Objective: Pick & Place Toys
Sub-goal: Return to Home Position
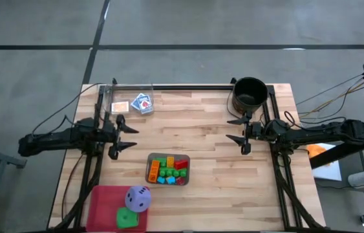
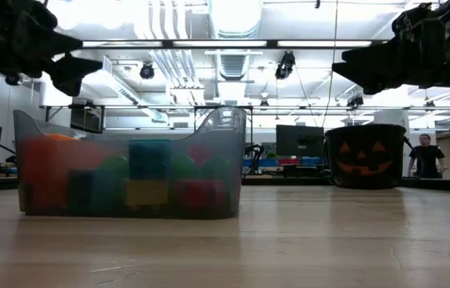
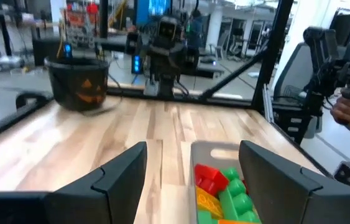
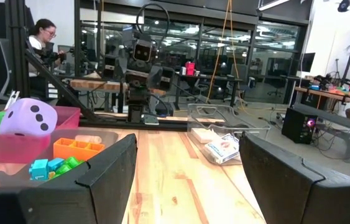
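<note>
left gripper (image 1: 130, 138), right gripper (image 1: 232, 129) partly open, empty, raised over wooden surface (image 1: 194, 123); small bright plastic blocks (image 1: 169, 171) in grey rectangular tray (image 1: 162, 155).

We find no words, brand names or numerals that we can read. The purple die (image 4: 28, 118) carries black pips, seemingly three on one face. The black bucket (image 2: 367, 156) bears an orange pumpkin face.
</note>
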`<state>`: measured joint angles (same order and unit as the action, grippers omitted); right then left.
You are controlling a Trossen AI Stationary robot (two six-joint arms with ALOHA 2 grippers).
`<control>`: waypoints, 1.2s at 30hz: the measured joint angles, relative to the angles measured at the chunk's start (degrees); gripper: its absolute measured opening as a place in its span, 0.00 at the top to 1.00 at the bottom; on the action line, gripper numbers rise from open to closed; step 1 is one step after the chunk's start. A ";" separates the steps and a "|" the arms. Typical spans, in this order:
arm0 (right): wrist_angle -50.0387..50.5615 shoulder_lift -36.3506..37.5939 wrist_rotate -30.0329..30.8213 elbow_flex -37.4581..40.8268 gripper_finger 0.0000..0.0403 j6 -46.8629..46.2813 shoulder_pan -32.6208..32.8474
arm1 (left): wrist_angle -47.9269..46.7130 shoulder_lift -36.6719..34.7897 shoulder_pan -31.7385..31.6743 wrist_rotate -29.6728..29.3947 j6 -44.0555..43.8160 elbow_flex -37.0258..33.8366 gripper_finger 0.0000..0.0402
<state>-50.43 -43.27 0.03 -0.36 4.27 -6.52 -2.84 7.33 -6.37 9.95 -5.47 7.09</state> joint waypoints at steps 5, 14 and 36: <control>0.00 -0.02 0.00 0.00 0.30 0.00 0.02 | 1.13 -0.02 0.33 0.36 2.01 -0.33 0.35; 0.01 -0.02 0.00 0.00 0.30 0.00 0.02 | 11.66 -1.30 1.70 4.64 2.52 -6.79 0.35; 15.30 18.46 -2.00 0.00 0.30 -0.48 0.01 | 7.24 -5.14 1.73 5.29 0.98 -6.93 0.35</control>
<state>-35.14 -24.81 -1.96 -0.36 3.79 -6.52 4.40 2.20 -4.64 15.25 -4.49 0.16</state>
